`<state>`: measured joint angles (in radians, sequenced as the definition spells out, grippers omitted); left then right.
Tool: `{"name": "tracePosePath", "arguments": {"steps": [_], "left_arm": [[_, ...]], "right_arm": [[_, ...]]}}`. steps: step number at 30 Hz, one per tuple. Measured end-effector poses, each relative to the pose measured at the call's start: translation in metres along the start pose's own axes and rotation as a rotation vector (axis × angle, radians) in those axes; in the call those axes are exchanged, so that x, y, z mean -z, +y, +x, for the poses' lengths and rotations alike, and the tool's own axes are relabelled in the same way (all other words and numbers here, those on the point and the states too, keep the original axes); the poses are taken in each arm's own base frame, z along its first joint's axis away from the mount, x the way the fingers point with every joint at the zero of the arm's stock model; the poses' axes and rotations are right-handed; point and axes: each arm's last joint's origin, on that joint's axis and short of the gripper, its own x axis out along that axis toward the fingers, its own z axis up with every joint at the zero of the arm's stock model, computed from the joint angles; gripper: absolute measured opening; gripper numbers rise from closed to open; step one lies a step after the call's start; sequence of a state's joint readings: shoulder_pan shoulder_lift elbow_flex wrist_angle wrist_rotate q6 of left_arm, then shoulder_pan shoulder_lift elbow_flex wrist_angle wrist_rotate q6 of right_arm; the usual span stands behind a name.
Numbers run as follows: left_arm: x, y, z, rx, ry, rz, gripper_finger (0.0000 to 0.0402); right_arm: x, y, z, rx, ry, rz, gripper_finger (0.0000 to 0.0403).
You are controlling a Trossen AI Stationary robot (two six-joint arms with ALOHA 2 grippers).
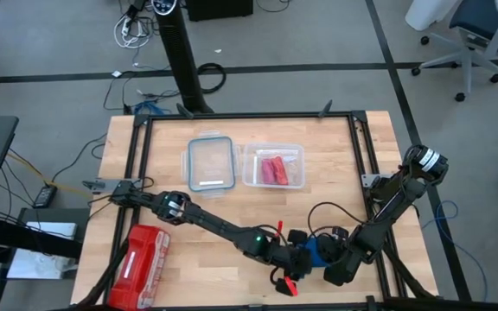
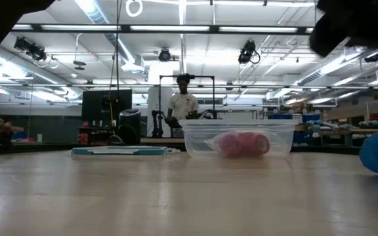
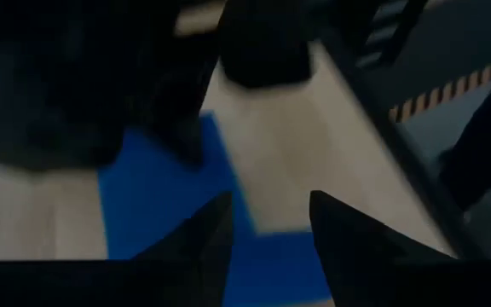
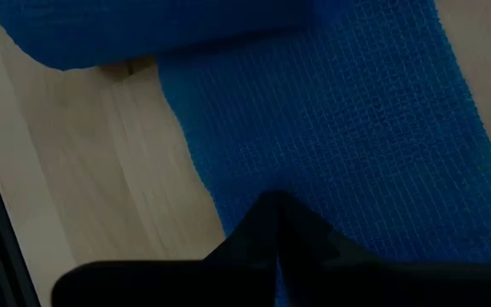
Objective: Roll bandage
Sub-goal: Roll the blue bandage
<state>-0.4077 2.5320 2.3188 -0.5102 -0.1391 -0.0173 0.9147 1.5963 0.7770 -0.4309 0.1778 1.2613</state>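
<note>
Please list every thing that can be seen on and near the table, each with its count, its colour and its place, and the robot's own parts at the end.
stretchy fabric bandage: one, bright blue, near front edge, between both grippers.
clear plastic container: one, transparent, table middle, toward the back.
small fabric rolls: about two, red-pink, inside the container.
flat plastic lid: one, clear with bluish rim, left of the container.
zip pouch: one, red with white markings, front left corner.
wooden table: one, light wood.
person: one, white shirt, in the room behind the table.
left gripper: one, dark, jaws apart over the bandage.
right gripper: one, dark, jaws shut on the bandage.
</note>
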Motion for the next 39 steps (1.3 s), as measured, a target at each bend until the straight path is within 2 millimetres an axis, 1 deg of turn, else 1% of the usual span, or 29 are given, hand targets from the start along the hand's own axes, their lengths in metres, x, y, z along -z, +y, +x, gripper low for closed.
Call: {"name": "tracePosePath", "arguments": {"steps": [2, 9, 15, 18, 20, 22, 24, 27, 28, 31, 35, 38, 39], "left_arm": [[0.004, 0.002, 0.001, 0.001, 0.035, -0.02, 0.016], [0.02, -0.001, 0.021, 0.001, 0.057, -0.029, 0.016], [0.025, 0.0, 0.046, -0.024, -0.064, -0.027, 0.016], [0.026, 0.0, 0.055, -0.027, -0.131, -0.038, 0.016], [0.023, -0.001, 0.054, -0.02, -0.151, -0.041, 0.016], [0.015, 0.0, 0.048, -0.016, -0.171, -0.044, 0.016], [0.003, 0.0, 0.038, 0.004, -0.198, -0.044, 0.016], [-0.01, 0.001, 0.018, 0.019, -0.196, -0.041, 0.016], [-0.01, 0.001, 0.011, 0.017, -0.156, -0.031, 0.016], [-0.005, 0.002, 0.005, 0.005, -0.051, -0.02, 0.016], [0.005, 0.002, 0.005, -0.006, 0.053, -0.01, 0.016], [0.008, 0.0, 0.007, -0.004, 0.069, -0.003, 0.016], [0.009, 0.0, 0.01, -0.004, 0.062, 0.0, 0.016]], "right_arm": [[0.0, 0.001, -0.002, -0.005, 0.009, -0.001, 0.0004], [0.0, 0.001, -0.003, -0.013, 0.027, -0.005, 0.0005], [-0.002, 0.001, -0.003, -0.016, 0.024, 0.001, 0.0002], [-0.004, 0.002, -0.009, -0.036, 0.001, 0.004, 0.0004], [-0.005, 0.002, -0.014, -0.05, -0.018, 0.009, 0.0005], [-0.004, 0.003, -0.022, -0.068, -0.036, 0.014, 0.0005], [-0.004, 0.003, -0.031, -0.093, -0.068, 0.021, 0.0004], [-0.006, 0.003, -0.038, -0.117, -0.094, 0.031, 0.0002], [-0.007, 0.004, -0.038, -0.127, -0.1, 0.031, 0.0002], [-0.009, 0.005, -0.037, -0.135, -0.109, 0.025, 0.0002], [-0.004, 0.004, -0.039, -0.126, -0.084, 0.023, 0.0002], [0.004, 0.002, -0.041, -0.106, -0.024, 0.051, 0.0002], [0.007, 0.0, -0.041, -0.088, 0.001, 0.057, 0.0002]]}}
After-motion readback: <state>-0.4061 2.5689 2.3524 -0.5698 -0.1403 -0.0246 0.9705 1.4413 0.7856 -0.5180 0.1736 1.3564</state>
